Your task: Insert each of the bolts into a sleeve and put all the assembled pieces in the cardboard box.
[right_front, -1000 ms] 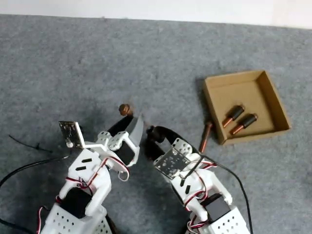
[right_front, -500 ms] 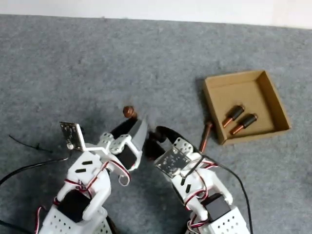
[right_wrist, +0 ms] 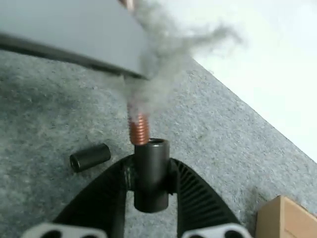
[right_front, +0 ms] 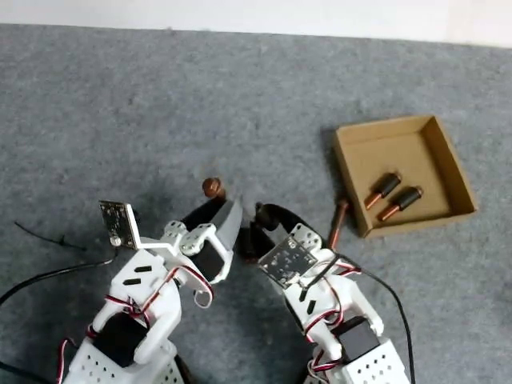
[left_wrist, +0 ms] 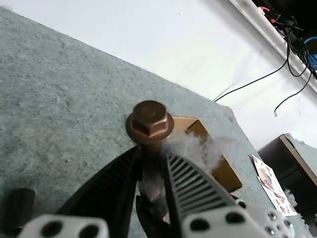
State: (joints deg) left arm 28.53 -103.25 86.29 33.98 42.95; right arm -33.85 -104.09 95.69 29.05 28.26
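Left gripper clamps the copper hex-head bolt, right gripper the black cylindrical sleeve; I fear a tilted tip (just at the mouth) jams on the rim.

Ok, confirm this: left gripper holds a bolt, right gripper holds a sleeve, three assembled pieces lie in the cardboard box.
Not quite: the high view shows two assembled pieces in the cardboard box, not three. The left gripper does hold a bolt and the right gripper a sleeve.
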